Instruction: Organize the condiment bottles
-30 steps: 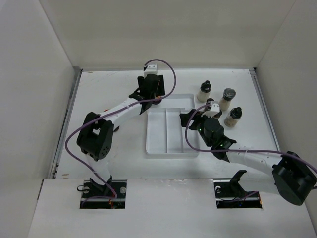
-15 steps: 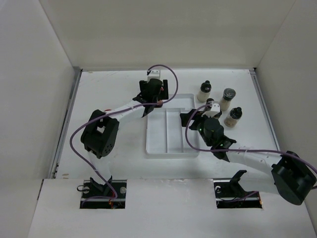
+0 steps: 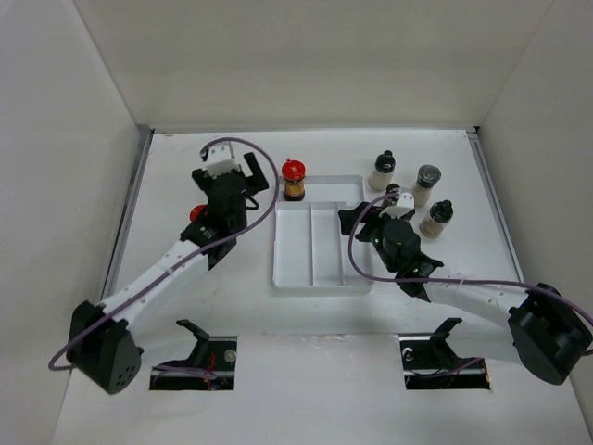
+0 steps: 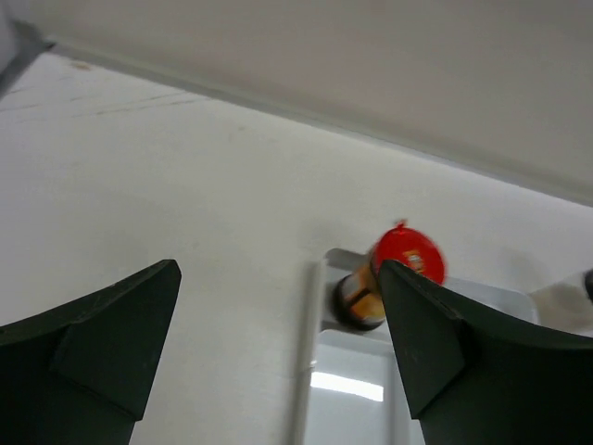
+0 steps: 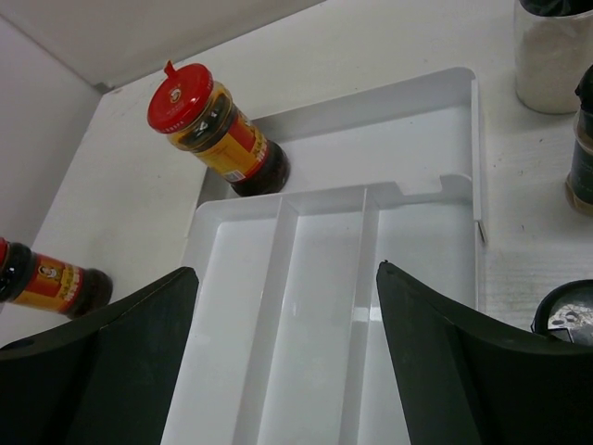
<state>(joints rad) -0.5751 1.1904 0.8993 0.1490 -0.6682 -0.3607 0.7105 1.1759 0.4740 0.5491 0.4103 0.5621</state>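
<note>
Clearly apart: the left gripper [image 3: 246,188] and the red-capped bottle [image 3: 294,179] in the white divided tray [image 3: 276,264]

The left gripper's jaws stand wide with nothing between them; in the left wrist view the red-capped bottle shows through the gap, well ahead of the tips and touched by neither; it stands upright in the tray's far cross compartment, at that compartment's left end. A second red-capped bottle [image 3: 197,212] stands on the table [image 3: 176,158] outside the tray, close beside the left arm [image 3: 157,273], on the side away from the tray. The right gripper [image 5: 285,276] hovers over the tray's long compartments, its jaws likewise spread and empty; the bottle in the tray lies beyond its tips, toward the far left. Five dark-lidded bottles [image 3: 426,184] stand on the table right of the tray, near the right gripper.
</note>
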